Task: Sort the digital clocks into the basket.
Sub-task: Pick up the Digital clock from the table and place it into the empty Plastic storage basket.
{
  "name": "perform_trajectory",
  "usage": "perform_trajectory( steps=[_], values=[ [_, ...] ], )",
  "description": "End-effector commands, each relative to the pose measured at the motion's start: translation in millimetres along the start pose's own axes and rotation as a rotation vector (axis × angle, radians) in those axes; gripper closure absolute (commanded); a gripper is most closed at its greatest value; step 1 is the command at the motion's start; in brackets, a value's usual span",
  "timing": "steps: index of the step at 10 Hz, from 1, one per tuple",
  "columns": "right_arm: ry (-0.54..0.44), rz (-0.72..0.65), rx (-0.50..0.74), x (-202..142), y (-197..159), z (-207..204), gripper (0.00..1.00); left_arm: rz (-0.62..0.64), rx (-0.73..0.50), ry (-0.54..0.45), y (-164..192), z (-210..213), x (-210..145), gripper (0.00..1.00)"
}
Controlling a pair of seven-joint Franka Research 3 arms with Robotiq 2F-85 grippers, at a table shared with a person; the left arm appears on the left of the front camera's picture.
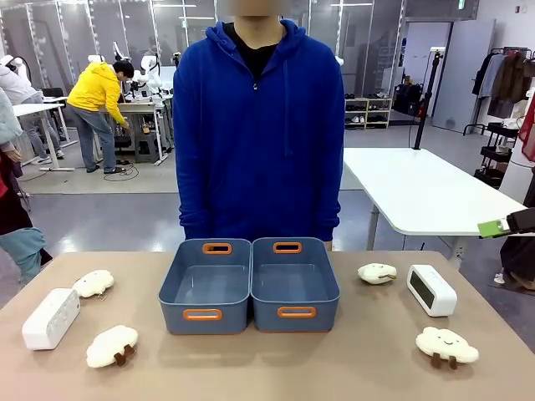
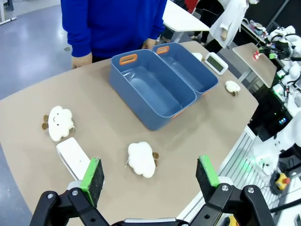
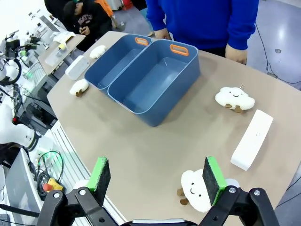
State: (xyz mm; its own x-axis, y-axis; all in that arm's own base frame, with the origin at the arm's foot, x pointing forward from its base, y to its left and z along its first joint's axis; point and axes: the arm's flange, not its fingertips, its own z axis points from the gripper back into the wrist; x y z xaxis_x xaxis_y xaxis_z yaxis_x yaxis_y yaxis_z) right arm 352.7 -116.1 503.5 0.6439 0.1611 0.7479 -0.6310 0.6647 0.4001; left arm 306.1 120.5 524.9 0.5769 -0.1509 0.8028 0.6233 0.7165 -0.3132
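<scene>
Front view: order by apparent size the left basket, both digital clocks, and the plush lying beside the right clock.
1. left basket
2. left clock and right clock: about alike; the left lies nearer the camera, so unranked
3. plush

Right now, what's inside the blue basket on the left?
Nothing: the left basket has a bare floor. In the front view its near wall hides a strip of floor, but the left wrist view shows that strip empty too. Both digital clocks lie outside, on the table.
</scene>
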Motion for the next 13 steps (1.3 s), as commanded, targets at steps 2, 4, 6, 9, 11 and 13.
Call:
perform_trajectory(
  steps=[2,4,6,9,11,13],
  values=[
    [-0.013,0.01,0.01,0.8,0.0,-0.4,0.0,-0.023,-0.016,-0.005,0.0,2.9,0.2,0.0],
    [-0.013,0.01,0.01,0.8,0.0,-0.4,0.0,-0.023,-0.016,-0.005,0.0,2.9,0.2,0.0],
    [-0.013,0.01,0.01,0.8,0.0,-0.4,0.0,-0.023,-0.016,-0.005,0.0,2.9,0.2,0.0],
    [-0.013,0.01,0.01,0.8,0.0,-0.4,0.0,-0.023,-0.016,-0.005,0.0,2.9,0.2,0.0],
    [-0.013,0.01,0.01,0.8,0.0,-0.4,0.0,-0.023,-0.016,-0.005,0.0,2.9,0.2,0.0],
    [-0.013,0.01,0.01,0.8,0.0,-0.4,0.0,-0.023,-0.016,-0.005,0.0,2.9,0.2,0.0]
  ],
)
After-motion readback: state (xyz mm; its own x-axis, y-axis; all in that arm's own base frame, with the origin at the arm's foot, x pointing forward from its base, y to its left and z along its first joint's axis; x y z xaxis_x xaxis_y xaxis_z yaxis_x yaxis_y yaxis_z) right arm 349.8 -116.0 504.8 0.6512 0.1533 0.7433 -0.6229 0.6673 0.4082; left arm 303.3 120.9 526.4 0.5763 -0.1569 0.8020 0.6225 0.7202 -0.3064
